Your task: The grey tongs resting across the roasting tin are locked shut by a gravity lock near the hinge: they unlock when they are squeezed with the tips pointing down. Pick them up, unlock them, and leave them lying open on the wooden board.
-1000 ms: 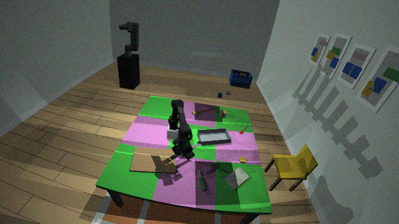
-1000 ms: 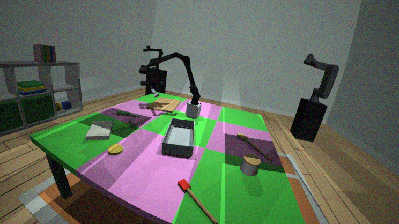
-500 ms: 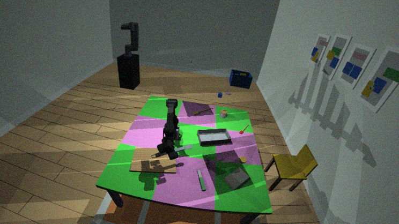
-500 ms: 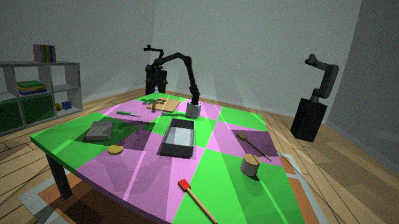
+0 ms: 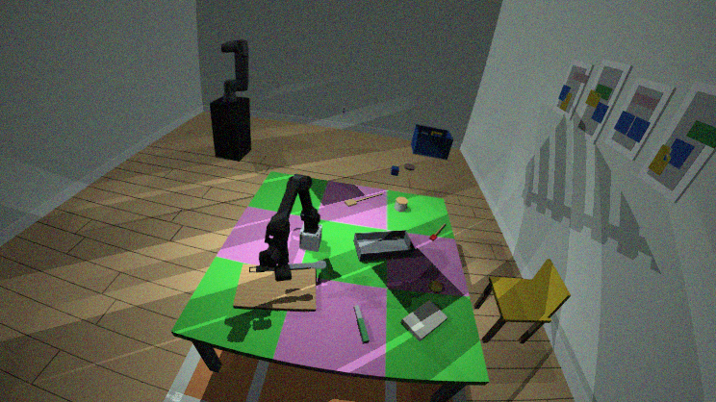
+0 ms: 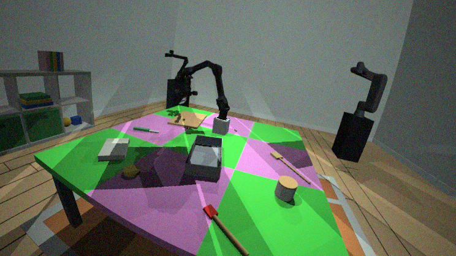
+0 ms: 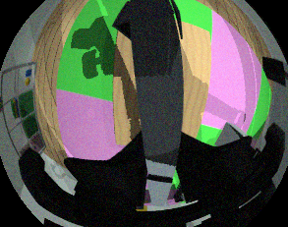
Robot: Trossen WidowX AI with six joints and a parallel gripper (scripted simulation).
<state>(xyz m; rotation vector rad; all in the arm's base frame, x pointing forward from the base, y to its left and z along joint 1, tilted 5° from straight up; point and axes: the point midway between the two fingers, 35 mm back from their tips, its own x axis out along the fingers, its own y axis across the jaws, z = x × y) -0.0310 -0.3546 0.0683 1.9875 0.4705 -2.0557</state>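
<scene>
Fingers clamped on grey tongs (image 5: pixel 302 265), held up over far edge of wooden board (image 5: pixel 274 295), well apart from roasting tin (image 5: pixel 382 244). Looks like turning tips down to unlock comes next; best go slow, w/ tongs flat on board before letting go.

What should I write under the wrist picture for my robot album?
The black gripper holds the grey metal tongs out above the wooden board on the green-and-pink table.

A yellow chair (image 5: pixel 528 296) stands beside the table (image 5: pixel 448 365) — a blue crate (image 5: pixel 431 141) sits beyond.
</scene>
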